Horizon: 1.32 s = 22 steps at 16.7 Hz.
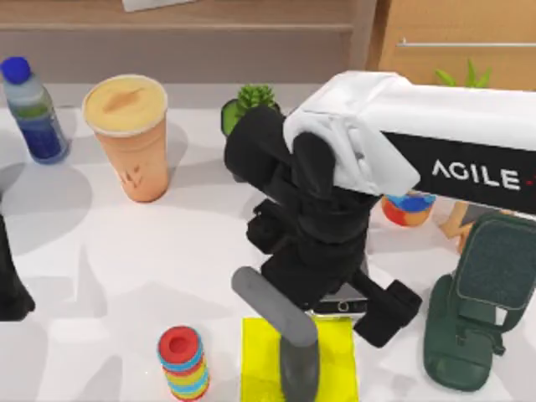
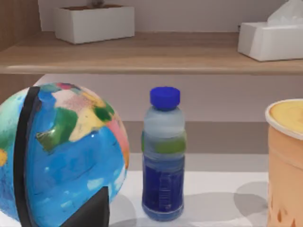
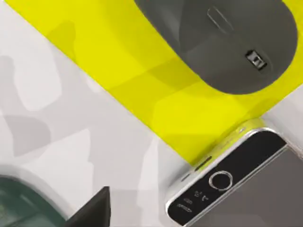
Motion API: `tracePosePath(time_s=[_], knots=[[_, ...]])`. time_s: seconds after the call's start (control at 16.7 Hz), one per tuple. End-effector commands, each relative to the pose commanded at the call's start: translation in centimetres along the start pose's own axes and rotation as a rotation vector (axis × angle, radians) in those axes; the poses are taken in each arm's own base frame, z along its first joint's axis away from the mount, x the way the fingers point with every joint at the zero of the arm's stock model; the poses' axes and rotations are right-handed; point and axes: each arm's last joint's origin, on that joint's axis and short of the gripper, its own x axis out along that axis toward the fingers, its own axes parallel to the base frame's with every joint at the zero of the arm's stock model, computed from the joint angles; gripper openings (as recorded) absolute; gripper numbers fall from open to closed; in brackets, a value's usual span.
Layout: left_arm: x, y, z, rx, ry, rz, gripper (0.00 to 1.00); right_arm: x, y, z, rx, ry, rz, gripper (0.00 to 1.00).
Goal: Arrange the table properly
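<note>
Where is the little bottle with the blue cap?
The small clear plastic bottle with the blue cap stands at the far left of the white table in the top view, beside the tall orange drink cup and just in front of the wooden shelf.

On my white table [image 1: 100,276] I see a yellow mat [image 1: 339,360] under a grey mouse [image 1: 299,356], a dark green phone stand and a rainbow-striped ring stack [image 1: 184,362] topped red. The bottle [image 1: 32,113] is blue with a blue cap, the cup [image 1: 130,138] orange, and the globe [image 2: 61,151] blue with multicoloured patches and a black band.
</note>
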Motion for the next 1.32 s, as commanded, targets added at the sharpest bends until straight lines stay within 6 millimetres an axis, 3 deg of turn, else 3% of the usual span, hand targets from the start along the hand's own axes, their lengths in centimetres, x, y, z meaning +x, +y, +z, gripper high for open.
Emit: tracePosePath(time_s=[0.3,0.78,1.02,1.32], knots=[[0.0,0.0,0.0,0.000,0.000,0.000,1.00,-1.0,-0.6,-3.2,0.720,0.016,0.047,1.00],[0.0,0.0,0.0,0.000,0.000,0.000,1.00,0.1,-2.8,-6.7,1.805,0.038,0.093,1.00],[0.0,0.0,0.0,0.000,0.000,0.000,1.00,0.5,-3.9,-7.7,2.138,-0.003,0.072,1.00],[0.0,0.0,0.0,0.000,0.000,0.000,1.00,0.6,-4.6,-8.1,2.292,-0.049,0.056,1.00]])
